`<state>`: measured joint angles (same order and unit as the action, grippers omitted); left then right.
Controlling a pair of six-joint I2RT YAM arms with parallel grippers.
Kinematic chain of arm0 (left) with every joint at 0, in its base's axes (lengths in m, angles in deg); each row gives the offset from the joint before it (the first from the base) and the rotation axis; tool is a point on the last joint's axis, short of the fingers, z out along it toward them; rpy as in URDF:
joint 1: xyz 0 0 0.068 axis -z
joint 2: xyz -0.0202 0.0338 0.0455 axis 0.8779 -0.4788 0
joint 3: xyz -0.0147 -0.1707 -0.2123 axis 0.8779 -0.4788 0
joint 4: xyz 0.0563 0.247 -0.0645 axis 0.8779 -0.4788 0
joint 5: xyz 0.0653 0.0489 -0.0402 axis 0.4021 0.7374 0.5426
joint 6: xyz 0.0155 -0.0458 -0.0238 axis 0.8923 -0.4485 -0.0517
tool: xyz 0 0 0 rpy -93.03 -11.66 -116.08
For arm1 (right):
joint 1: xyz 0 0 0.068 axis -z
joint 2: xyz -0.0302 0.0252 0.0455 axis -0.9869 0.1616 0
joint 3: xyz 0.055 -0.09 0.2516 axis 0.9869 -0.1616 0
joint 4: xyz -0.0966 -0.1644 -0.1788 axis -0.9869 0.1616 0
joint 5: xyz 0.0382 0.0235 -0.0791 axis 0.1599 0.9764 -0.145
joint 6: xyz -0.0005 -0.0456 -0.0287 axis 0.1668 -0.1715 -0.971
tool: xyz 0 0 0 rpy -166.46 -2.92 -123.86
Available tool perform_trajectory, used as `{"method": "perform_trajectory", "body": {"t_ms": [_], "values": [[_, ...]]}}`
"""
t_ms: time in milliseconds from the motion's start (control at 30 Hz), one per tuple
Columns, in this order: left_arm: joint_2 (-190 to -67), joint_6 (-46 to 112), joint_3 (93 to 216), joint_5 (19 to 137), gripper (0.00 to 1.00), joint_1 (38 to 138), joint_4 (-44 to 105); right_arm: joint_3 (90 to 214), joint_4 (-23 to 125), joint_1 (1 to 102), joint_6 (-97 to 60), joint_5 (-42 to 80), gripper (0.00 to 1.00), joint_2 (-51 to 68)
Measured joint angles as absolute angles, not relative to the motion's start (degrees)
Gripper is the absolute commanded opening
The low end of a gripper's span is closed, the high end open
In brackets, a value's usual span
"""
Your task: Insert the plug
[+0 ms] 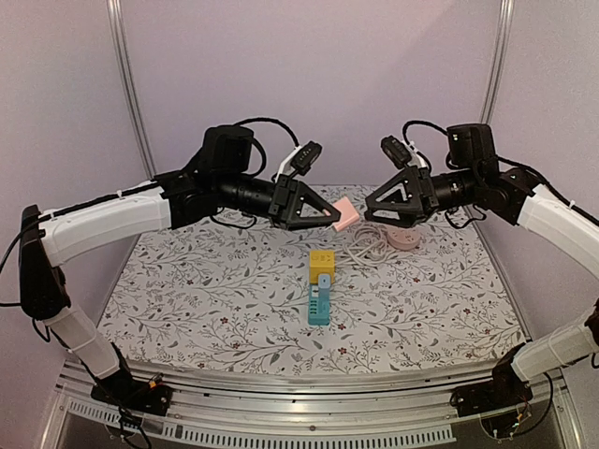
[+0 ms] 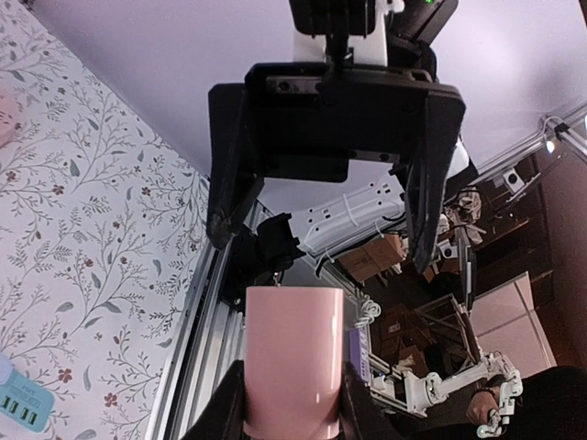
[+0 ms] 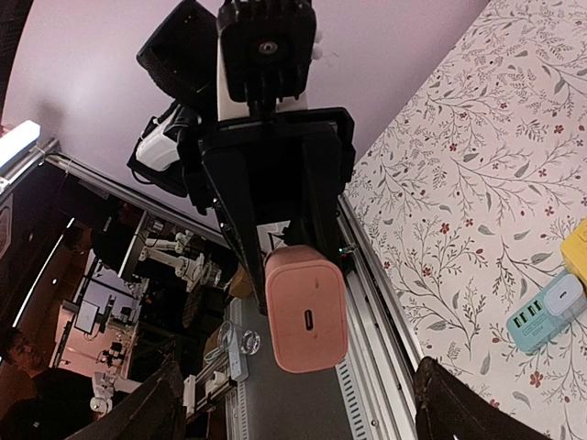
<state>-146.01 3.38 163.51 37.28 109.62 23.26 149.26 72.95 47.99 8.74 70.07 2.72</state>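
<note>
My left gripper (image 1: 335, 215) is shut on a pink charger plug (image 1: 346, 214) and holds it in the air above the far middle of the table. In the left wrist view the plug (image 2: 293, 362) stands between my fingers (image 2: 362, 412). My right gripper (image 1: 369, 203) is open and empty, facing the plug from the right, a short gap away. In the right wrist view the plug (image 3: 305, 310) shows its end with a small port, between my wide-open fingers (image 3: 463, 403). A teal power strip (image 1: 319, 305) lies on the table below, next to a yellow block (image 1: 322, 263).
A pink round unit (image 1: 405, 239) with a coiled white cable (image 1: 367, 245) lies at the back right. The floral mat (image 1: 206, 299) covers the table. A metal rail (image 1: 309, 379) runs along the near edge. The power strip also shows in the right wrist view (image 3: 543, 314).
</note>
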Motion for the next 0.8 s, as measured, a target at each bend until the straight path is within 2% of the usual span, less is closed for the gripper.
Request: {"method": "perform_trajectory", "body": {"t_ms": [367, 700, 800], "values": [[-147.26, 1.37, 163.51, 33.30, 0.00, 110.37, 24.92, 150.11, 73.46, 46.48, 6.83, 74.77, 0.66, 4.80], [-149.83, 0.56, 163.84, 31.44, 0.00, 111.24, 25.35, 152.78, 77.33, 46.29, 3.73, 75.71, 0.42, 7.64], [-150.64, 0.60, 164.62, 31.51, 0.00, 111.39, 25.22, 153.04, 79.21, 46.07, 2.62, 75.84, 0.39, 8.69]]}}
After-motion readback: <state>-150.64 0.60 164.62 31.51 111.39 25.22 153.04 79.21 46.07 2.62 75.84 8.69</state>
